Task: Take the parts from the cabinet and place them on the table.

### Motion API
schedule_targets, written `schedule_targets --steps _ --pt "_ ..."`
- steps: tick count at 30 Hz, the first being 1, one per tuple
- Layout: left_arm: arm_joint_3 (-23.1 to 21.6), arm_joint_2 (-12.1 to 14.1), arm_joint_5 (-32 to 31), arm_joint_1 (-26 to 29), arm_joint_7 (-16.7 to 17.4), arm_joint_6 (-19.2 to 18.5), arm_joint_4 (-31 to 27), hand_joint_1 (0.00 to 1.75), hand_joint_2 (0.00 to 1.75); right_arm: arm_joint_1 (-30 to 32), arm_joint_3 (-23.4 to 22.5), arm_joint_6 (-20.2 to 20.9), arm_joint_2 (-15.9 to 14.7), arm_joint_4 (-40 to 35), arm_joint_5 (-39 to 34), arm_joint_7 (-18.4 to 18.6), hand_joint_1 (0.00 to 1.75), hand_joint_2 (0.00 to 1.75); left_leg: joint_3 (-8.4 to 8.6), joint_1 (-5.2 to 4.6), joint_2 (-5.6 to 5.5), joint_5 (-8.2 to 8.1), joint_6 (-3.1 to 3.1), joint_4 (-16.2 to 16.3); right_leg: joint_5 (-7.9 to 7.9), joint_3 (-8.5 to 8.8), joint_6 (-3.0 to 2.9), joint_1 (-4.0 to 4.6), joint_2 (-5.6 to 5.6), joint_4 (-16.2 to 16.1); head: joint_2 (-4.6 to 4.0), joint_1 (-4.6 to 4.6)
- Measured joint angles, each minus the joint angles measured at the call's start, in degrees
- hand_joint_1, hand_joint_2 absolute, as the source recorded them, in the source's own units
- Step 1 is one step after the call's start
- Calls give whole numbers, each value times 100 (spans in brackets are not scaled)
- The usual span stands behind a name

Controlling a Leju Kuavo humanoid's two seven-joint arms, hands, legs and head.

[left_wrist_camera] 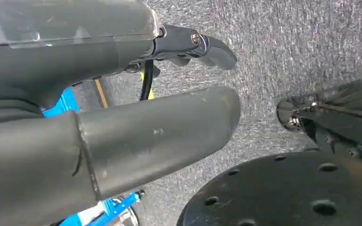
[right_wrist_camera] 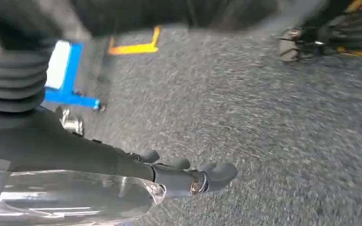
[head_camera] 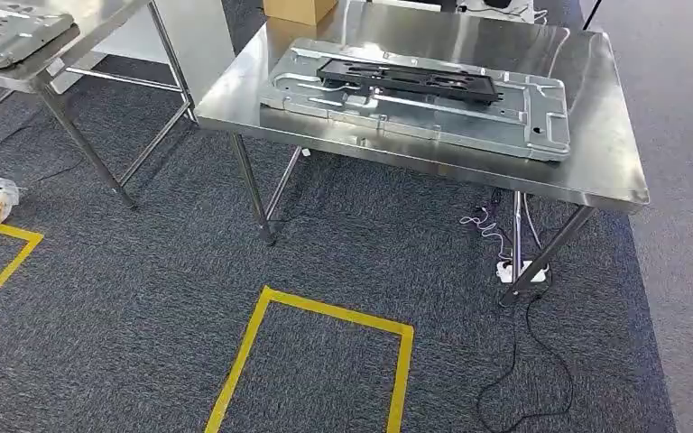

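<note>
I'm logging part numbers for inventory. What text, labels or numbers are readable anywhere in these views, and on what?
None can be read.
Metal panel and black part on the table: no print visible.
Cardboard box: no label visible.
Yellow floor tape: plain lines, no characters.

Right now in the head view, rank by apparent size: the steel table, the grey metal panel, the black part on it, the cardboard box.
1. steel table
2. grey metal panel
3. black part
4. cardboard box, though it is cut off by the frame's edge, so its rank is unsure.
</note>
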Motion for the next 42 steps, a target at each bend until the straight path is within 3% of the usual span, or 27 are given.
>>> schedule_targets --steps 19,25,26,27,29,31,32,33,34,36,37,38,42 --pt "-35 -9 197 -3 -39 -92 0 0 0 -143 -192 74 -243 627 456 -15 0 0 -5 2 0 0 0 0 -1 -9 1 2 0 6 0 2" --pt "-37 -9 197 -3 -48 -103 0 0 0 -165 -192 142 -284 743 527 -63 0 0 -51 -25 -3 -17 46 73 23 -14 54 -31 -3 2 0 -2" --pt "-37 -9 197 -2 -48 -103 0 0 0 -173 -192 142 -284 756 548 -66 0 0 -54 -27 -9 -10 65 67 36 -8 75 -32 -20 -16 0 -4" --pt "-39 -9 197 -6 -48 -103 0 0 0 -181 -192 142 -286 763 564 -68 0 0 -36 10 -18 39 123 -15 34 2 100 -17 -31 -24 0 0" --pt "-39 -24 197 -17 -50 -105 0 0 0 -190 -192 151 -302 782 575 -72 0 0 2 44 -33 125 204 -92 -253 -131 107 -14 -9 307 0 13" --pt "-39 -28 197 -21 -50 -105 0 0 0 -191 -192 151 -323 800 577 -72 0 0 -56 42 -64 138 220 -73 -748 -546 106 -15 8 1197 0 7" --pt "-39 -31 197 -18 -50 -105 0 0 0 -190 -192 153 -332 806 577 -74 0 0 -83 41 -99 139 219 -56 -915 -756 113 -14 11 1661 0 6" --pt "-39 -31 194 -8 -50 -105 2 0 0 -190 -192 153 -337 808 579 -83 0 0 -95 42 -129 139 217 -37 -914 -834 119 -18 11 1850 0 7" --pt "-39 -31 194 -3 -50 -105 0 0 0 -187 -192 153 -341 811 579 -96 0 0 -95 44 -171 135 210 -22 -778 -768 123 -31 12 1731 0 7" --pt "-39 -48 192 -7 -50 -105 0 0 0 -188 -192 155 -367 819 581 -116 0 0 -95 53 -280 110 173 43 -287 -328 123 -68 53 886 0 7" --pt "-42 -57 190 -19 -55 -105 0 0 0 -186 -192 157 -376 822 583 -122 0 0 -117 62 -342 79 128 110 -66 -42 118 -96 211 316 0 7" --pt "-42 -61 188 -29 -59 -105 0 0 0 -194 -192 159 -382 828 586 -122 0 0 -192 33 -387 41 73 179 -219 13 116 -98 440 184 0 9" --pt "-68 -63 168 -38 -112 -103 2 0 0 -205 -192 192 -393 848 605 -170 0 0 -252 75 -559 54 -69 212 -182 1 -24 -45 213 183 0 0"
